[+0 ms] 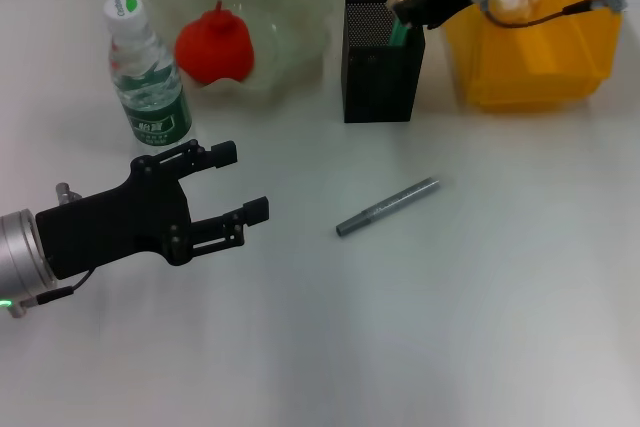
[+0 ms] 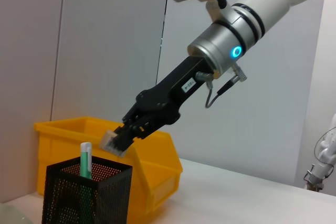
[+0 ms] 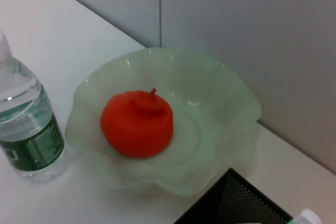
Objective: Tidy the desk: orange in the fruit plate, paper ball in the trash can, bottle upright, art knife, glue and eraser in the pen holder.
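The orange (image 1: 213, 44) lies in the pale-green fruit plate (image 1: 290, 77) at the back. Left of it the bottle (image 1: 148, 77) stands upright. My right gripper (image 1: 405, 5) hovers just over the black mesh pen holder (image 1: 378, 77), shut on the small tan eraser (image 2: 114, 142). A green glue stick (image 2: 85, 161) stands inside the holder. The grey art knife (image 1: 388, 206) lies flat on the table in front of the holder. My left gripper (image 1: 242, 182) hangs open over the near left of the table, holding nothing. The paper ball is in the yellow trash can.
The yellow trash can (image 1: 530, 47) stands right of the pen holder, under my right arm. A grey wall runs close behind the table.
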